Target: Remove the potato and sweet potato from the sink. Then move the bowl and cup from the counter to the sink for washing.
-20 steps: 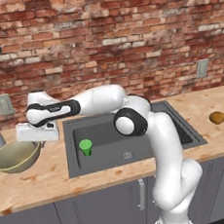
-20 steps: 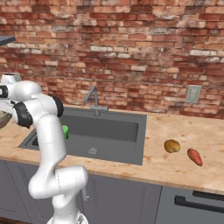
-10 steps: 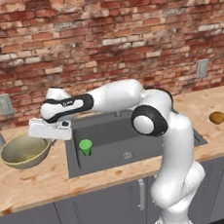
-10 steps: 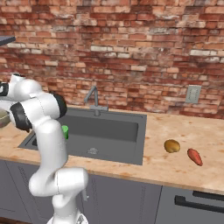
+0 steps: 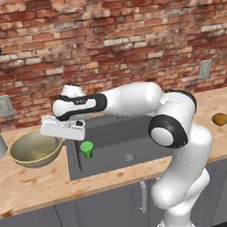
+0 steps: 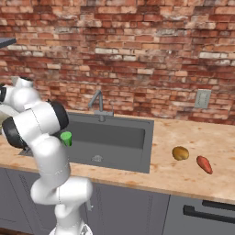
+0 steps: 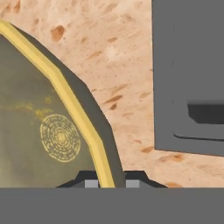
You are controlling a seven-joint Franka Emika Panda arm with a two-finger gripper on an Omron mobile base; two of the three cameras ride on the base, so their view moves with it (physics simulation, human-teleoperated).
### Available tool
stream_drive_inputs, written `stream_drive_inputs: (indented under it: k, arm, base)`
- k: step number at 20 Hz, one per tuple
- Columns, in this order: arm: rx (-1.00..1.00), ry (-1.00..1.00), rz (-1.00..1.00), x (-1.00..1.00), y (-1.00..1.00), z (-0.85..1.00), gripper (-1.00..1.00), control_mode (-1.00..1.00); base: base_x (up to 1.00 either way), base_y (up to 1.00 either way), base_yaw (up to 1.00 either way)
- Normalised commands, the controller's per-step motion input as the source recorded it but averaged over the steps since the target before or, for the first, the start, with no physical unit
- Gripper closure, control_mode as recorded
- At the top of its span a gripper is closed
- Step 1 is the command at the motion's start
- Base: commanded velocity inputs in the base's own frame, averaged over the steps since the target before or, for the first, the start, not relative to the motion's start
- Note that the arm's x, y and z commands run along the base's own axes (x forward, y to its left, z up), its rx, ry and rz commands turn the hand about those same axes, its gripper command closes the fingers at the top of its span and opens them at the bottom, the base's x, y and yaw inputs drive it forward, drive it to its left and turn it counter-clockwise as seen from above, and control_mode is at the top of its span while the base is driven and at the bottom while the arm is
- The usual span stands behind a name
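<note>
The gripper [image 7: 111, 181] is clenched on the rim of the bowl [image 5: 35, 149]: in the hand view the two dark fingertips [image 7: 89, 181] are seen on either side of the yellow rim, one inside the bowl and one outside. The bowl is seen over the counter [image 5: 38, 185], just beside the left edge of the sink [image 5: 119, 144], with its speckled inside facing up; whether it rests on the counter or is lifted cannot be told.

The cup [image 5: 87, 149] is found upright inside the sink, near the basin's front left corner, well apart from the round drain [image 5: 128, 157]. The tap [image 6: 98, 103] is mounted at the back edge of the sink.

The potato [image 6: 180, 153] and the sweet potato [image 6: 204, 164] are laid on the counter to the right of the sink, near each other but not touching, the sweet potato being nearer the counter's front edge.
</note>
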Motion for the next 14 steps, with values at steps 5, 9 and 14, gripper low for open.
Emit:
stream_drive_inputs:
  k: [5, 9, 14]
  arm:
    - [0.00, 0.06, 0.00, -0.14, -0.33, 0.31, 1.00, -1.00]
    - [0.00, 0.14, 0.00, -0.12, -0.35, 0.26, 1.00, -1.00]
    - [0.00, 0.15, 0.00, -0.12, -0.37, 0.23, 1.00, -1.00]
  base:
    - [0.00, 0.00, 0.00]
    - [0.00, 0.00, 0.00]
    - [0.00, 0.00, 0.00]
